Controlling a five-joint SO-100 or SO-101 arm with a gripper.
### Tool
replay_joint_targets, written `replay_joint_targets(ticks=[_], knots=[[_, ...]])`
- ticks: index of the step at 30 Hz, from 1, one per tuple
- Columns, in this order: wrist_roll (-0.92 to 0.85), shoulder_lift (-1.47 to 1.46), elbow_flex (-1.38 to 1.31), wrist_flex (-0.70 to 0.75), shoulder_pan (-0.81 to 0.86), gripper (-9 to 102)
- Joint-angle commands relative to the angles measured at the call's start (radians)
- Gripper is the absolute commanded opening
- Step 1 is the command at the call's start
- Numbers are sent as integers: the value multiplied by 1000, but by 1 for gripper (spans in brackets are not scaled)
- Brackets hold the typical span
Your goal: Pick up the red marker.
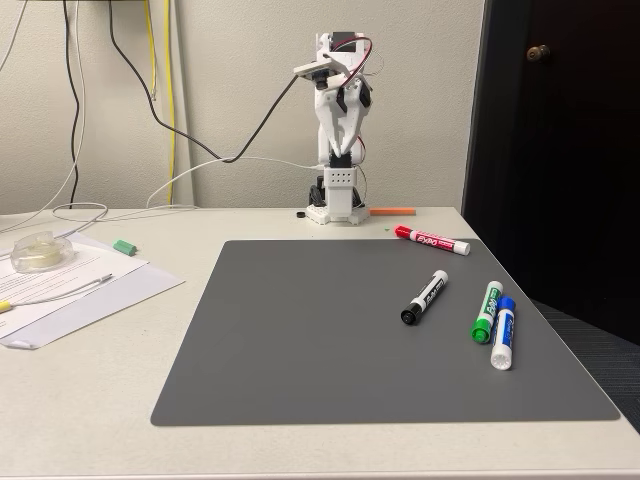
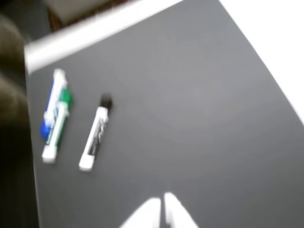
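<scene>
Currently my arm stands folded upright at the far edge of the table, with my gripper (image 1: 340, 150) pointing down just above its own base, well apart from every marker. In the wrist view the two white fingertips (image 2: 151, 211) sit side by side with only a hairline gap between them, closed on nothing. The red marker (image 1: 432, 240) lies flat at the far right corner of the grey mat (image 1: 300, 340), red cap to the left in the fixed view. Nearer on the mat lies the black-capped marker (image 1: 425, 297), angled, and right of it the green marker (image 1: 487, 312) and blue marker (image 1: 503, 332) touching side by side. An orange stick (image 1: 391, 211) rests beside my base. Papers (image 1: 70, 285) and a tape roll (image 1: 40, 251) sit at far left.
</scene>
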Motion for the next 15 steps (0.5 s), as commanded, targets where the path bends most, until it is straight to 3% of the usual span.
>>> replay_joint_targets(ticks=[1, 12, 15], knots=[[-129, 100, 120, -35, -84, 0], [-209, 34, 224, -81, -327, 0], [-322, -41, 222, -112, -405, 0]])
